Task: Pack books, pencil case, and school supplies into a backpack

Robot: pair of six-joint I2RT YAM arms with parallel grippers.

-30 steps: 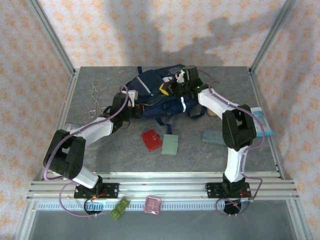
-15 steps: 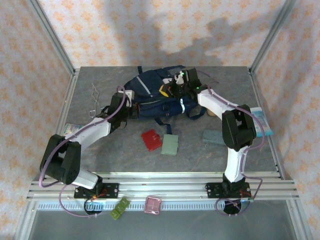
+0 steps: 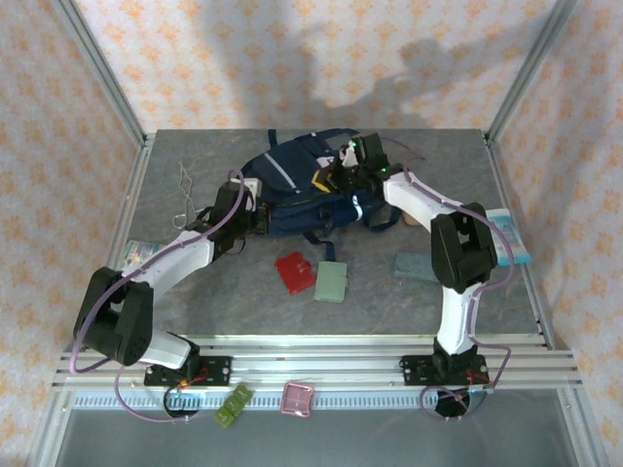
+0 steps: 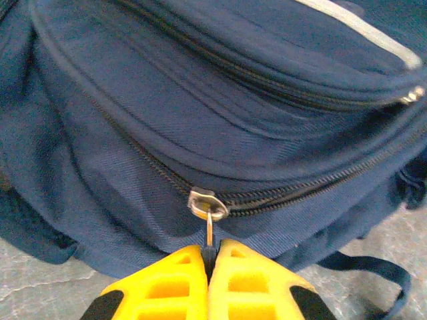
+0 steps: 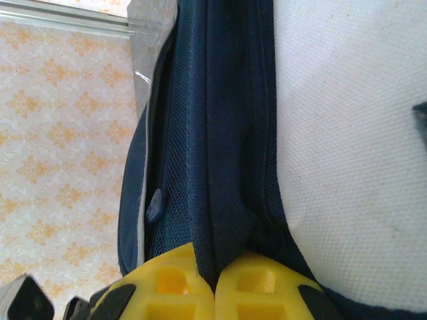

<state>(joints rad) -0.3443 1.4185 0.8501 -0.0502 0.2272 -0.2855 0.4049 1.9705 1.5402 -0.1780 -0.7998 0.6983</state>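
1. Backpack [image 3: 292, 187] has slumped flatter; left gripper [image 4: 209, 257], jaws clamped on the zip pull [image 4: 209, 228] just ahead, has tugged back.
2. Right gripper [image 5: 215, 267] pinches the bag's seam between closed jaws, bracing it.
3. Zip likely opening; red case [image 3: 295, 271] lies unpacked, on the near side of both.

zipper pull [image 4: 209, 231]: lower end hidden between the left fingers [image 4: 250, 281]
backpack [image 5: 223, 133]: fold's edge hidden between the right fingers [image 5: 170, 283]
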